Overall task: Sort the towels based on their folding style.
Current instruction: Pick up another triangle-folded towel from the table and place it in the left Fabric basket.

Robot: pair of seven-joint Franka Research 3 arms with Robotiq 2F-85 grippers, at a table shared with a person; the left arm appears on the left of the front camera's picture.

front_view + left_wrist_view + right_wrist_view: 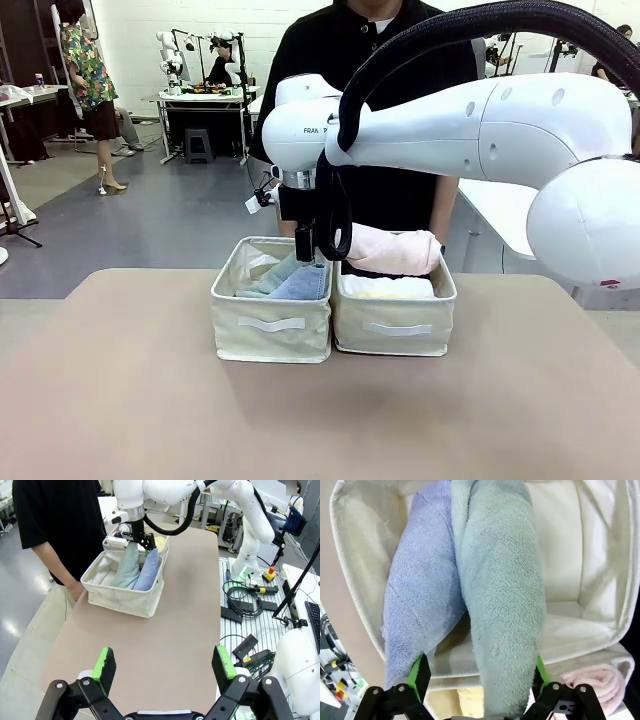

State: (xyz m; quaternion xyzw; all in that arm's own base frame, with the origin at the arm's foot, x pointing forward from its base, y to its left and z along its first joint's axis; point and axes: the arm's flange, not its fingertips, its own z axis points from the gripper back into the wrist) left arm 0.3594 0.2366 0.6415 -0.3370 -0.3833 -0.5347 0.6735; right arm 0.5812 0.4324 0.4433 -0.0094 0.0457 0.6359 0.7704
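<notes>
Nearest the front camera is the bare tan desk [320, 400]; farther back two cream bins stand side by side and touching, with a person in black [380, 110] behind them. From left to right: the left bin [271, 325] holds the teal towel [272, 278] and the lavender towel [302, 285], both folded wedges leaning against each other. Over that bin's right edge hangs the right claw [305, 245], on the right arm that reaches in from the picture's right and crosses the middle. In its own wrist view the right claw [479, 672] has its green pads spread apart on either side of the teal towel's [502, 600] lower end; whether they press on it I cannot tell. The lavender towel [422, 605] lies just beside it, touching. The right bin [393, 322] carries a yellow roll [388, 288] with a pink roll [392, 250] behind it, rising above the rim.

The left claw [162, 667] hovers above bare desk well apart from the bins, jaws wide apart and holding nothing.
</notes>
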